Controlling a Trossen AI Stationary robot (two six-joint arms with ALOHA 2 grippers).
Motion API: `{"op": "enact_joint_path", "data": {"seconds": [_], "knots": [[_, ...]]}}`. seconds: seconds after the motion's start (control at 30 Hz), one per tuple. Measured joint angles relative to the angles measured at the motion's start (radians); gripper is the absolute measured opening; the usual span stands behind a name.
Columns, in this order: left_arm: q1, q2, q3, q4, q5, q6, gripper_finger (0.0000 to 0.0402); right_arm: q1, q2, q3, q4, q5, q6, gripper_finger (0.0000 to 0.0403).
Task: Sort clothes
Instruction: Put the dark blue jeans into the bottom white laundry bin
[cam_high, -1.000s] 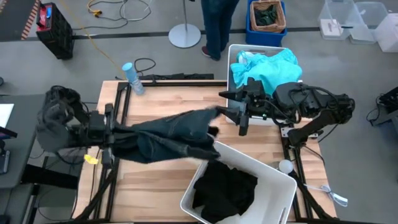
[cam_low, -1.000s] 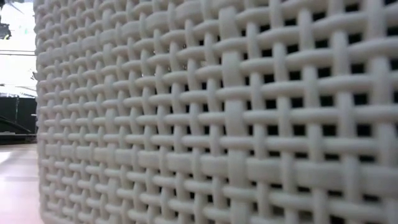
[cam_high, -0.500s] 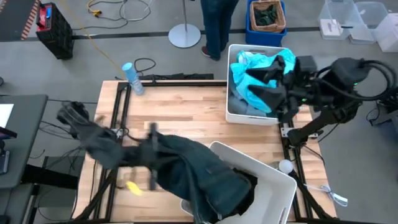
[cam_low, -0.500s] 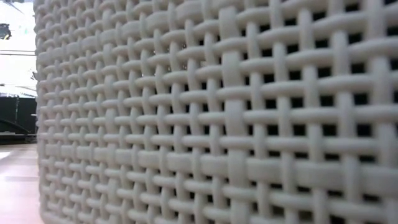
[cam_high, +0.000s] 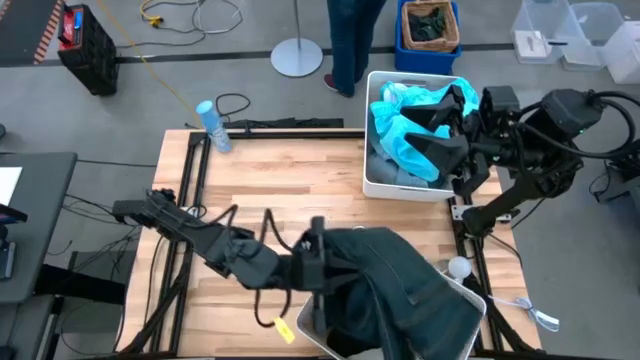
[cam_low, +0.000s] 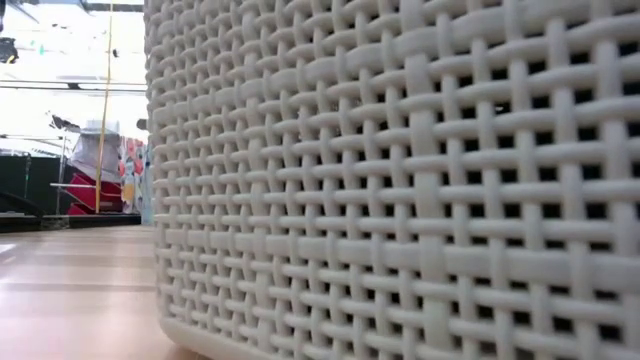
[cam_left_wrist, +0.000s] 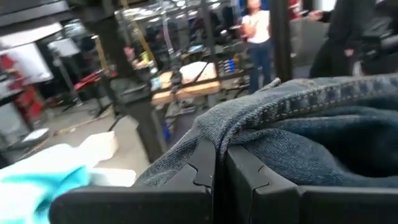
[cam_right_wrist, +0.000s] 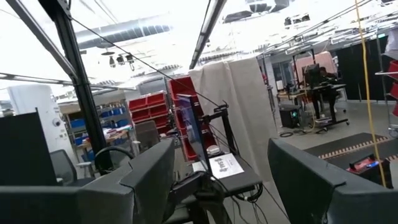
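Your left claw (cam_left_wrist: 214, 171) is clamped on the jeans (cam_high: 400, 285), fingers pressed nearly together with a fold of denim pinched between them. It sits at the near bin's (cam_high: 466, 292) left rim, and the jeans are draped over that bin, covering most of its opening. The black top isn't visible; probably under the jeans, can't confirm.

Your right claw (cam_high: 450, 125) is spread wide and holds nothing, hanging above the far bin (cam_high: 372, 175) at the worktop's (cam_high: 290, 170) right far side. The turquoise top (cam_high: 405, 125) lies in that bin on top of a pale blue denim piece (cam_high: 385, 165).

Step in hand, as I read it: dropping the jeans into the near bin. That looks like the last garment; nothing loose is left on the worktop.

Next move: part the left fingers and let the cloth fall, then lift clear. The jeans hang over the bin's opening. Watch for cloth snagging on the fingers as you pull away.
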Motion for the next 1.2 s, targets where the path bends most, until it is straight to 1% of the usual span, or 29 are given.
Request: {"op": "enact_joint_path", "data": {"seconds": [0.1, 0.17, 0.27, 0.37, 0.43, 0.53, 0.63, 0.77, 0.87, 0.93, 0.97, 1.03, 1.1, 1.2], "knots": [[0.000, 0.069, 0.095, -0.016, 0.054, 0.003, 0.0008, 0.000, 0.000, 0.000, 0.000, 0.000, 0.000, 0.0276], [-0.002, 0.108, 0.132, -0.051, 0.057, 0.005, 0.0008, 0.000, 0.000, 0.000, 0.000, 0.000, 0.000, 0.0276], [-0.002, 0.167, 0.140, -0.088, 0.061, -0.006, 0.0007, 0.000, 0.000, 0.000, 0.000, 0.001, 0.000, 0.0276], [0.013, 0.230, 0.136, -0.110, 0.132, -0.050, 0.0007, -0.001, -0.001, 0.000, 0.000, 0.002, 0.000, 0.0276], [0.026, 0.254, 0.134, -0.118, 0.151, -0.074, 0.0007, -0.004, -0.001, 0.000, -0.001, 0.002, 0.000, 0.0276], [0.044, 0.256, 0.134, -0.100, 0.144, -0.093, 0.0007, -0.005, -0.001, 0.000, -0.006, 0.002, 0.000, 0.0276], [0.060, 0.240, 0.137, -0.044, 0.108, -0.125, 0.0007, -0.003, -0.001, 0.000, -0.011, 0.002, 0.000, 0.0276], [0.067, 0.229, 0.138, 0.016, 0.087, -0.104, 0.0007, -0.001, -0.001, 0.000, -0.020, 0.003, 0.001, 0.0276], [0.065, 0.229, 0.134, -0.018, 0.109, -0.118, 0.0007, -0.001, -0.001, 0.000, -0.020, 0.003, 0.001, 0.0276], [0.066, 0.227, 0.104, -0.071, 0.161, -0.158, 0.0008, -0.001, -0.001, 0.000, -0.020, 0.003, 0.001, 0.0276], [0.071, 0.227, 0.081, -0.104, 0.190, -0.186, 0.0012, -0.001, -0.001, 0.000, -0.020, 0.003, 0.001, 0.0276], [0.080, 0.230, 0.018, -0.139, 0.237, -0.250, 0.0036, -0.001, -0.001, 0.000, -0.020, 0.003, 0.001, 0.0276], [0.087, 0.236, -0.034, -0.148, 0.287, -0.316, 0.0073, -0.001, -0.001, 0.000, -0.020, 0.003, 0.001, 0.0276], [0.089, 0.231, -0.059, -0.133, 0.337, -0.378, 0.0138, -0.001, -0.001, 0.000, -0.020, 0.003, 0.001, 0.0276]]}}
